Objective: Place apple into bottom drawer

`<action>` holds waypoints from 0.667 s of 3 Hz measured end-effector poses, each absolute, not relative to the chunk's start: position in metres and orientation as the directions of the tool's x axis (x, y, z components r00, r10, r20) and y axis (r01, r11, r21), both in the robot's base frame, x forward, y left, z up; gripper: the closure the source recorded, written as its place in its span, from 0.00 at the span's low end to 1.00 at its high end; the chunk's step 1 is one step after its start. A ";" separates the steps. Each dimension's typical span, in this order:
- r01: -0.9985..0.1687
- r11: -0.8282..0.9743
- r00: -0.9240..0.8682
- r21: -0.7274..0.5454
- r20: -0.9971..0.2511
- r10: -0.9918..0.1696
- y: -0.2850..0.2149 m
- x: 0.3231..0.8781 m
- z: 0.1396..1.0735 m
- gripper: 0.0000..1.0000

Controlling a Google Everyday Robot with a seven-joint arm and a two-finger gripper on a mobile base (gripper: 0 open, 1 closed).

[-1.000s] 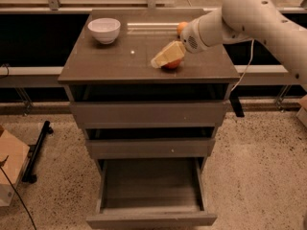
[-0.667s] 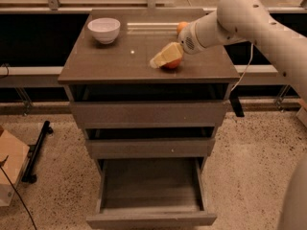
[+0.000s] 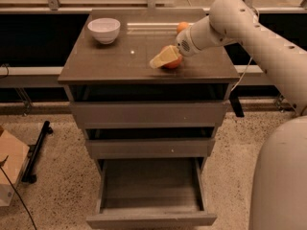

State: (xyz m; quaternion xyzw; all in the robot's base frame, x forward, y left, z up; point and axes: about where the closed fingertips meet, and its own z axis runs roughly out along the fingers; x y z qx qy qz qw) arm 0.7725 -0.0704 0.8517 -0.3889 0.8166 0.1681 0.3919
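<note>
1. The apple [image 3: 174, 63] sits on the tabletop [image 3: 115, 63], right of the middle and toward the near edge. Only its red-orange near and right side shows.
2. My pincer [image 3: 162, 60] is at the apple. Its pale, wedge-shaped end lies across the fruit's left and upper side and hides that part.
3. I cannot tell whether my pincer is gripping the apple, closed, or spread around it.
4. My arm [image 3: 240, 23] comes in from the right, white and thick, sloping down from the far right corner to the pincer.
5. A smaller orange fruit [image 3: 182, 27] lies farther back on the tabletop, just beyond my wrist and partly hidden by it, apart from the apple.
6. A white bowl [image 3: 104, 30] stands upright at the far left of the tabletop, well apart from both fruits.
7. Below the tabletop are three drawers. The top drawer [image 3: 148, 114] and the middle drawer [image 3: 149, 148] show flat grey-brown fronts, each with a dark gap above it.
8. The bottom drawer [image 3: 151, 188] is pulled out toward the near side, and its inside is in view from above.
9. On the speckled floor [image 3: 62, 190] at the left lie a cardboard box [image 3: 8, 172] and a black bar-shaped object [image 3: 37, 150].
</note>
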 end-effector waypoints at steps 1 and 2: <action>-0.759 0.651 -0.422 -0.011 -0.753 -0.505 -0.071 0.773 0.840 0.41; -0.760 0.649 -0.428 -0.019 -0.737 -0.523 -0.076 0.765 0.841 0.63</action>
